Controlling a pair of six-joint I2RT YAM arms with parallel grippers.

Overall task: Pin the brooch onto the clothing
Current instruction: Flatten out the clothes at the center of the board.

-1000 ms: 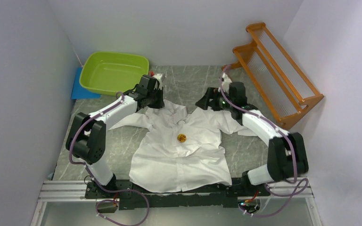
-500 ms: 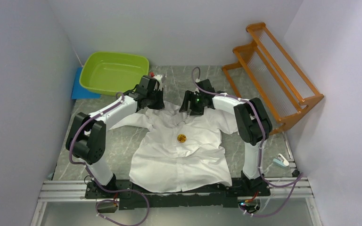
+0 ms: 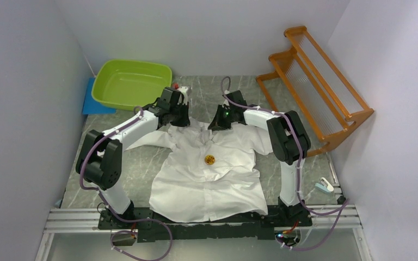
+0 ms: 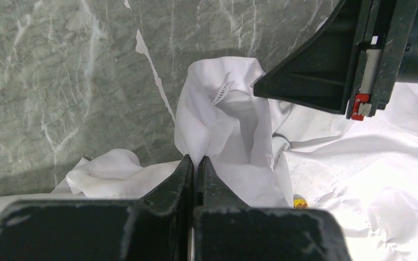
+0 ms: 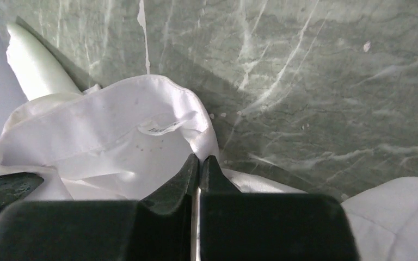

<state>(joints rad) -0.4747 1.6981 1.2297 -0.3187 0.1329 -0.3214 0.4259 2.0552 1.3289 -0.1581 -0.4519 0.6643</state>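
Observation:
The clothing [image 3: 209,179], a white long-sleeved shirt, lies spread on the marble table with its collar lifted at the far end. A small round gold brooch [image 3: 209,159] sits on its chest; a sliver of the brooch [image 4: 300,203] shows in the left wrist view. My left gripper [image 3: 180,120] is shut on the collar's left side, with white fabric [image 4: 217,136] pinched between its tips [image 4: 196,161]. My right gripper [image 3: 216,124] is shut on the collar's right side, the collar [image 5: 114,130] rising from its tips [image 5: 200,159].
A lime-green tub [image 3: 131,84] rests on a blue mat [image 3: 93,99] at the far left. An orange wooden rack [image 3: 318,81] stands at the far right. A small pale object [image 3: 323,187] lies by the right edge.
My right arm swung left from the shirt's right shoulder to the collar and shut on it. The left arm stayed still.

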